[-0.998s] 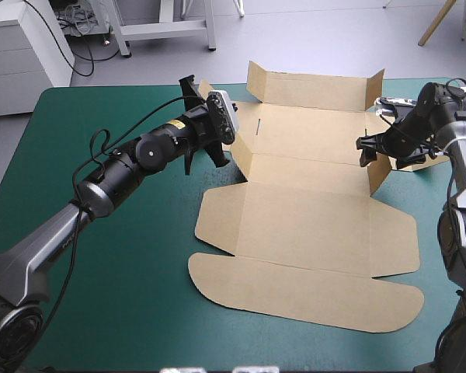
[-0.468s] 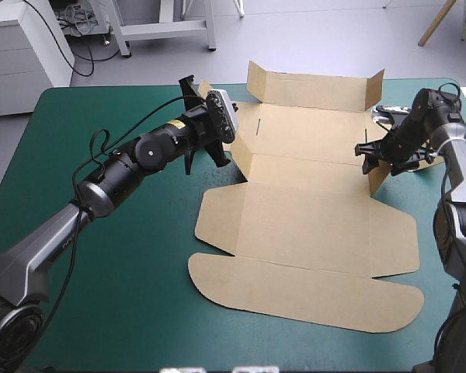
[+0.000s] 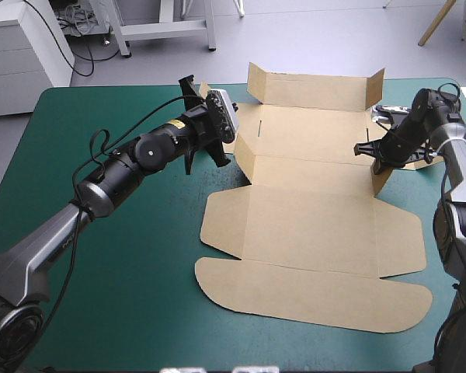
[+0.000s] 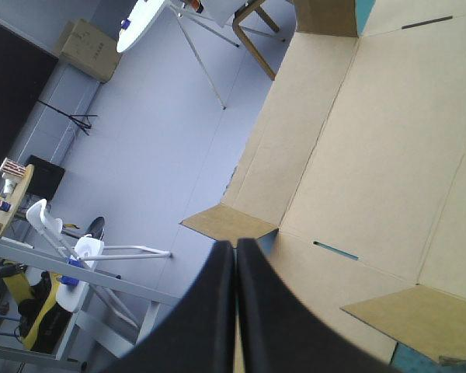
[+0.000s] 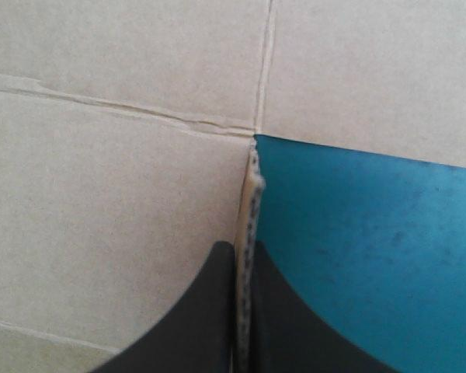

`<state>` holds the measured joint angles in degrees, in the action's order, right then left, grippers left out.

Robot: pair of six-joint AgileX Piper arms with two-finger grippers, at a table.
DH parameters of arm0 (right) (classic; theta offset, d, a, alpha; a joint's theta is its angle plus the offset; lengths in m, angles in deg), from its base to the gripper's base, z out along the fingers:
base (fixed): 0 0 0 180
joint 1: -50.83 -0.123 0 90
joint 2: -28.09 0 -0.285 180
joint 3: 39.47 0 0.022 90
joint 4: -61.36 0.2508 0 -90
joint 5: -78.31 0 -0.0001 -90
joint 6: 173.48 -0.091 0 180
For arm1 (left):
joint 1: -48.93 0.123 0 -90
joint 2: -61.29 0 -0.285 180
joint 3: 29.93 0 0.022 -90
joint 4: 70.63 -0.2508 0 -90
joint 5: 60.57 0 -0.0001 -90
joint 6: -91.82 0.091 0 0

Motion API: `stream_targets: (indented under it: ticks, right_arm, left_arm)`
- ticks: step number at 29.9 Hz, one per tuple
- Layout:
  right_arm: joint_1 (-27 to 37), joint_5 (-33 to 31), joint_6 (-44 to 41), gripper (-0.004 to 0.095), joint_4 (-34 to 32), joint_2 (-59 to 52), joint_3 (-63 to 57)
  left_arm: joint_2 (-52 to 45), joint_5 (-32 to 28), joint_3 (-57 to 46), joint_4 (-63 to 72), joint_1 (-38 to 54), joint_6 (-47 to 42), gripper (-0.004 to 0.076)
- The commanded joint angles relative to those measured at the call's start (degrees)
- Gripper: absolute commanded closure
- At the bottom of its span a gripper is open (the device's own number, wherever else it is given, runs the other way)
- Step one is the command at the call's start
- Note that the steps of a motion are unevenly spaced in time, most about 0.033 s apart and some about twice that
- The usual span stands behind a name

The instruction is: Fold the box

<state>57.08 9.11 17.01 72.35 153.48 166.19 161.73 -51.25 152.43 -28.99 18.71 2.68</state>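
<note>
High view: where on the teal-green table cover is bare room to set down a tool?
Bare: the teal-green cover left of the brown cardboard box, nearer than the left arm. Crowded: the far side, where the left gripper is and the right gripper pinches a flap.

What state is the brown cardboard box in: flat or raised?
Partly raised: on the brown cardboard box, the far wall and both side flaps stand, while the near panels lie flat on the teal-green cover.
</note>
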Motion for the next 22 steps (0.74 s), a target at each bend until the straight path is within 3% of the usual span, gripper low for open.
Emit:
stream_targets:
  ticks: [1, 10, 16, 22]
  right_arm:
    - [0.2, 0.3, 2.2, 0.0927, 0.1, -3.3, 1.7]
    - [-7.6, 0.3, 10.7, 0.0927, -6.1, -3.3, 5.1]
    - [-14.4, 0.3, 19.1, 0.0928, -7.3, -2.9, 9.0]
    - [-19.0, 0.3, 26.0, 0.0928, -8.5, -2.6, 9.7]
  left_arm:
    - [-2.6, -3.2, 2.0, 1.6, -0.3, -0.9, 0.0734]
    - [-3.1, -3.8, 2.0, 1.9, -0.3, -2.7, 0.0734]
    - [-4.7, -8.0, 2.0, 2.3, -0.2, -9.6, 0.0734]
    - [-8.9, -5.7, 2.0, 9.6, 2.8, -11.6, 0.0734]
